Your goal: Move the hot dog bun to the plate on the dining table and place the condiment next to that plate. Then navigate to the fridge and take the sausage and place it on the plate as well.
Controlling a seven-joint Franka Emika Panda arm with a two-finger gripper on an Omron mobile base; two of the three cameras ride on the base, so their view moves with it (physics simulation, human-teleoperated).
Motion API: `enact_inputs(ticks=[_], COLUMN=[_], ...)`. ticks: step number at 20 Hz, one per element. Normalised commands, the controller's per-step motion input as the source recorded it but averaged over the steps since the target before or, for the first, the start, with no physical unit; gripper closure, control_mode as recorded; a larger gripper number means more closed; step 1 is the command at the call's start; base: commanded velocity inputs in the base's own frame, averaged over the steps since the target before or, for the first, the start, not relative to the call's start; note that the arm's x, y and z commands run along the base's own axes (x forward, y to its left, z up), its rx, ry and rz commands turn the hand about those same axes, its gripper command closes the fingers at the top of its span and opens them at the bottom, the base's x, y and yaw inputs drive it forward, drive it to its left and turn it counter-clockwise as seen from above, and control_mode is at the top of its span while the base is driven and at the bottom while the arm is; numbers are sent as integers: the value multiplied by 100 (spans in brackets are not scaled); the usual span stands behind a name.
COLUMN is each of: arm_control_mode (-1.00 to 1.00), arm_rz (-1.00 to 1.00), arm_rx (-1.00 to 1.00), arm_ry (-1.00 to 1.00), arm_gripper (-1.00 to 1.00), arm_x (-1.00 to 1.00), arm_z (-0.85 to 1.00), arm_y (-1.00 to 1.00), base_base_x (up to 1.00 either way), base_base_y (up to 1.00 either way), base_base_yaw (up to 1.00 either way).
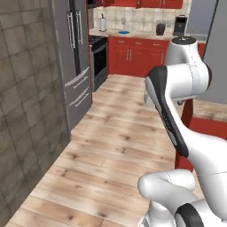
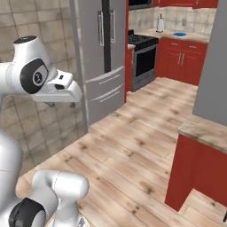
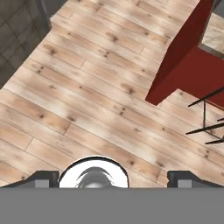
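Item, sausage: you cannot see it, presumably behind the closed fridge [image 1: 75, 57] doors; probably light, soft, slick, so grip it mid-length, gently; gripper [image 3: 113, 177] spread wide, empty, over wood floor [image 3: 87, 96].

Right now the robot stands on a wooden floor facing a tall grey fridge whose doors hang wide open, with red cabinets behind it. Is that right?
Not quite: the fridge doors are closed, both long handles lying flat against the front, as the right base view shows. The wooden floor and red cabinets are as you say.
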Motion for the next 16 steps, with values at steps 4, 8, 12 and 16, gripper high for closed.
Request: enact_inputs(ticks=[4, 8, 12, 16], arm_control_mode=[100, 100, 100, 100], arm_rz=[0, 0, 0, 0], arm_rx=[0, 0, 0, 0], arm_ry=[0, 0, 0, 0], arm_gripper=[-100, -100, -100, -100], arm_x=[0, 0, 0, 0], arm_z=[0, 0, 0, 0], arm_y=[0, 0, 0, 0], base_base_x=[99, 99, 100, 100], base_base_y=[56, 49, 41, 39], base_base_yaw=[-40, -40, -36, -33])
